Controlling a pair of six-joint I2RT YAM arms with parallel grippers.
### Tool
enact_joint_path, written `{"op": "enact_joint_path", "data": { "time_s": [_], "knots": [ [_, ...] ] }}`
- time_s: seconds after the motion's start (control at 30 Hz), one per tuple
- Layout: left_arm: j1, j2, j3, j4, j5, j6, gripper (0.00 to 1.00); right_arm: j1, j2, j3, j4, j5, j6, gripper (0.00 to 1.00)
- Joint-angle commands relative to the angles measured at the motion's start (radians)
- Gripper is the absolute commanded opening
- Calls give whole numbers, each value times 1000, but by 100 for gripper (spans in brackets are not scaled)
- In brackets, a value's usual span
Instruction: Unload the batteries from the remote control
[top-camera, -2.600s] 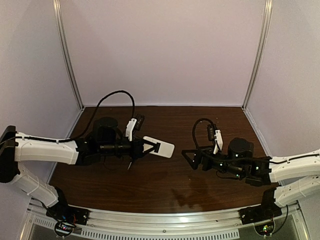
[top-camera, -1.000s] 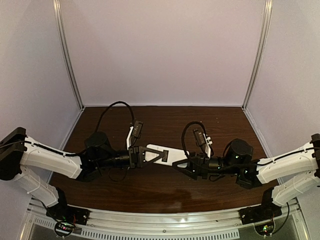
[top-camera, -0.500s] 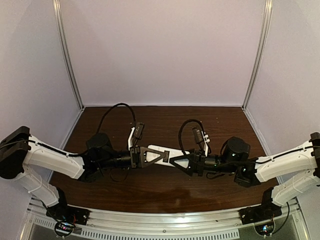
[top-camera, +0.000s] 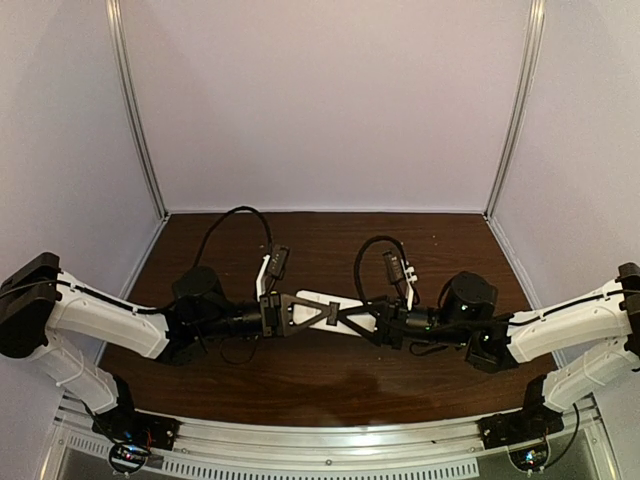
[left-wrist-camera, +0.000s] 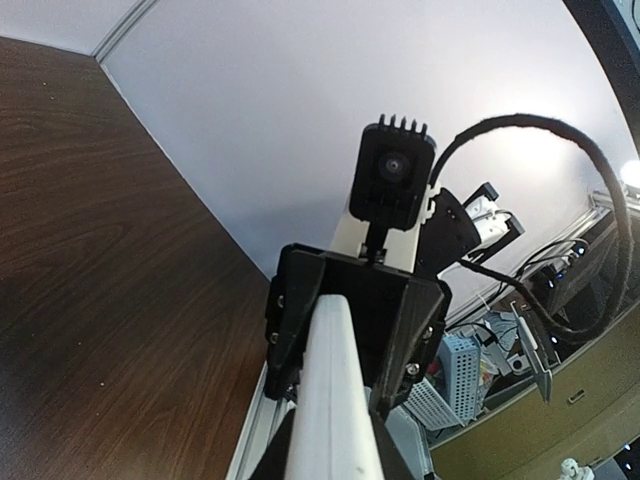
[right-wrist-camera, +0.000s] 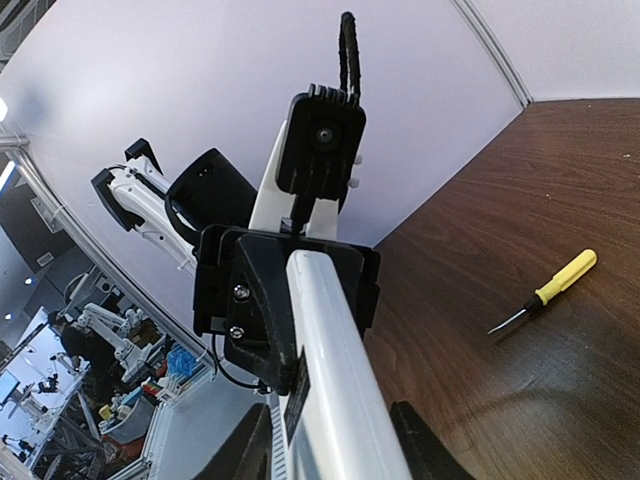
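The white remote control (top-camera: 312, 298) hangs level above the middle of the table, held between both arms. My left gripper (top-camera: 325, 312) is shut on its left part. From the other side my right gripper (top-camera: 358, 320) closes on its right end, both fingers against its sides. In the left wrist view the remote control (left-wrist-camera: 330, 400) runs from my left gripper (left-wrist-camera: 335, 455) up into the right gripper's black housing (left-wrist-camera: 400, 310). Seen from the right wrist, the remote control (right-wrist-camera: 335, 390) runs from my right gripper (right-wrist-camera: 335, 450) to the left gripper (right-wrist-camera: 250, 290). The batteries are hidden.
A yellow-handled screwdriver (right-wrist-camera: 545, 292) lies on the dark wooden table (top-camera: 330, 380), off to the side of the remote. Pale walls (top-camera: 320, 100) close in the back and both sides, and a metal rail (top-camera: 320, 440) runs along the near edge.
The right arm has moved left to the remote, and its jaws have narrowed onto the remote's right end. The left gripper has kept its hold and barely moved.
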Motion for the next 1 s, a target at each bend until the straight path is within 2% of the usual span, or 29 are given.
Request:
{"op": "enact_joint_path", "data": {
  "time_s": [0.0, 0.17, 0.2, 0.27, 0.33, 0.47, 0.6, 0.63, 0.97],
  "knots": [
    [-4, -4, 0, 47, -22, 5, 0, 7, -6, 10, 12, -45, -6, 36],
    [-4, -2, 12, 24, -34, 15, 0, 7, -5, 5, -2, -61, -9, 24],
    [-4, -2, 17, 13, -35, 18, 3, 7, -5, 2, -3, -61, -9, 21],
    [-4, -5, 22, -8, -45, 26, 18, 6, -3, -1, -3, -61, -6, 13],
    [-4, -11, 23, -28, -59, 34, 36, 7, -4, -4, -1, -59, 1, 9],
    [-4, -33, 15, -60, -84, 55, 58, 6, -13, -9, -17, -40, 16, 4],
    [-4, -79, 0, -112, -129, 78, 92, 6, -35, -17, -41, -6, 26, 0],
    [-4, -90, -4, -131, -140, 85, 96, 6, -40, -20, -48, 1, 30, 0],
    [-5, -182, -3, -357, -294, 167, 97, 5, -92, -55, -84, 105, 112, 0]
  ]
}}
